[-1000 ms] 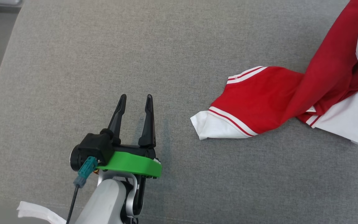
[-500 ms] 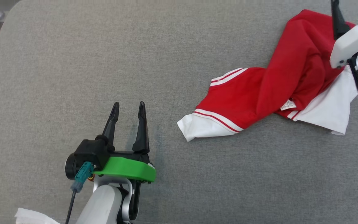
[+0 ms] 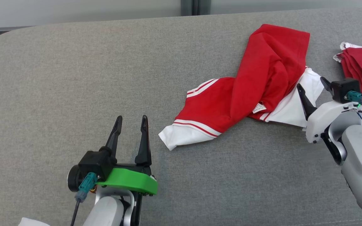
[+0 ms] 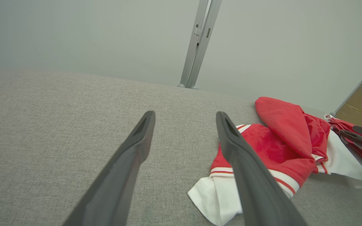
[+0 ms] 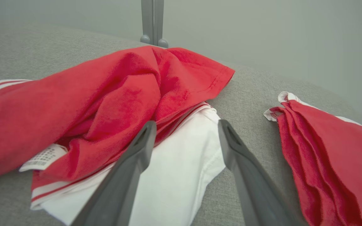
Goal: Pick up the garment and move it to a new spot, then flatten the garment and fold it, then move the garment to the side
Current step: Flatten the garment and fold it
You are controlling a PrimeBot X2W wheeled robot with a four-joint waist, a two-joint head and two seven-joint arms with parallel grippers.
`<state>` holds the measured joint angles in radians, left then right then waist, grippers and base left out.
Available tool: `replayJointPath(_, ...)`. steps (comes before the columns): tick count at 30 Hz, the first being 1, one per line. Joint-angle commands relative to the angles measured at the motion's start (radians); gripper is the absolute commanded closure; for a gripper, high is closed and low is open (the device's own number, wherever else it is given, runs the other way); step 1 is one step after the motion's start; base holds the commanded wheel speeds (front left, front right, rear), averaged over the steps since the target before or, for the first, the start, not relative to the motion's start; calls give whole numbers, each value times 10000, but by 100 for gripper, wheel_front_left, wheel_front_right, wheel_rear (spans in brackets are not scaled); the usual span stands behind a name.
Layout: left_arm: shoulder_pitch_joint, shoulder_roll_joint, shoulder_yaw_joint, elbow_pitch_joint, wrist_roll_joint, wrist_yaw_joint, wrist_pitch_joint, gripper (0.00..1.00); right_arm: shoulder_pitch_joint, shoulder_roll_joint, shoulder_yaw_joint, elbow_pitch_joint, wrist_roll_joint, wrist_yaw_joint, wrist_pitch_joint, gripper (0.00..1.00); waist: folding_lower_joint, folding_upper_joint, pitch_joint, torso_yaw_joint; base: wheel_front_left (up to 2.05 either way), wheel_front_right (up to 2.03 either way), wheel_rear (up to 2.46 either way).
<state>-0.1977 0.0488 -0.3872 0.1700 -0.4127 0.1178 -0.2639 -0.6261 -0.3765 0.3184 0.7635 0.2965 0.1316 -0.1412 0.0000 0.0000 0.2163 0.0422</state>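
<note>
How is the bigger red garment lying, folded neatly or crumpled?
Crumpled: the garment lies twisted and bunched on the grey surface, not flattened.

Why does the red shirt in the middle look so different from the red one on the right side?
The crumpled shirt lies twisted and bunched, while the folded shirt sits in neat stacked layers. The crumpled shirt shows wide white parts with red stripes; the folded shirt shows mostly red with a thin white edge. Both are red and white, and both lie on the grey cushion.
</note>
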Motion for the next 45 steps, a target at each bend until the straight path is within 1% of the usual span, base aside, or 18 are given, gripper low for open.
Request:
replayJointPath(1, 33, 33, 4, 35, 81, -16, -3, 0, 33, 76, 9, 5, -92, -19, 62, 0, 0, 0, 105, 114, 0, 0, 0)
replayJointPath(7, -166, 33, -2, -33, 96, 33, -3, 0, -256, 429, 19, 220, 119, -19, 277, 0, 0, 0, 424, 429, 0, 0, 0)
replayJointPath(10, -267, 33, -1, -64, 84, 33, -3, 0, -514, 527, -92, 729, 177, -19, 374, 0, 0, 0, 616, 655, 0, 0, 0)
replayJointPath(17, -324, 33, 87, -65, 55, 2, -3, 0, -758, 825, -321, 1388, 514, -19, 95, 0, 0, 0, 680, 789, 0, 0, 0)
replayJointPath(19, -327, 33, 93, -62, 47, 16, -3, 0, -798, 896, -324, 1444, 570, -19, -79, 45, 0, 0, 659, 792, 0, 0, 0)
replayJointPath(20, -329, 33, 101, -62, 42, 28, -3, 0, -819, 903, -319, 1458, 593, -19, -196, 58, 0, 0, 645, 786, 0, 0, 0)
replayJointPath(23, -325, 33, 103, -71, 45, 55, -3, 0, -854, 961, -297, 1431, 645, -19, -440, 84, 0, 0, 590, 742, 0, 0, 0)
replayJointPath(24, -304, 33, 107, -72, 52, 55, -3, 0, -854, 969, -331, 1388, 684, -19, -520, 89, 0, 0, 561, 715, 0, 0, 0)
replayJointPath(26, -262, 33, 133, -66, 74, 49, -3, 0, -762, 995, -346, 1334, 723, -19, -575, 91, 0, 0, 511, 661, 0, 0, 0)
replayJointPath(27, -245, 33, 149, -65, 87, 41, -3, 0, -697, 1000, -317, 1294, 734, -19, -603, 98, 0, 0, 494, 635, 0, 0, 0)
replayJointPath(28, -225, 33, 156, -68, 104, 40, -3, 0, -611, 993, -275, 1224, 734, -19, -644, 100, 0, 0, 476, 598, 0, 0, 0)
replayJointPath(31, -155, 33, 182, -75, 157, 42, -3, 0, -485, 921, -256, 879, 617, -19, -839, 100, 0, 0, 403, 482, 0, 0, 0)
replayJointPath(37, 35, 33, 284, -24, 189, 12, -3, 0, 20, 717, -825, -517, 573, -19, -1093, 100, 0, 0, 43, 122, 0, 0, 0)
replayJointPath(41, 177, 33, 285, -41, 188, 43, -3, 0, 970, 367, -1662, -2079, 366, -19, -858, 100, 0, 0, -204, -146, 0, 0, 0)
replayJointPath(43, 230, 33, 305, -50, 188, 41, -3, 0, 1535, 288, -2139, -2901, 319, -19, -543, 100, 0, 0, -255, -250, 0, 0, 0)
replayJointPath(45, 254, 33, 296, -74, 188, 46, -3, 0, 2354, 277, -2769, -3914, 248, -19, -3, 100, 0, 0, -278, -342, 0, 0, 0)
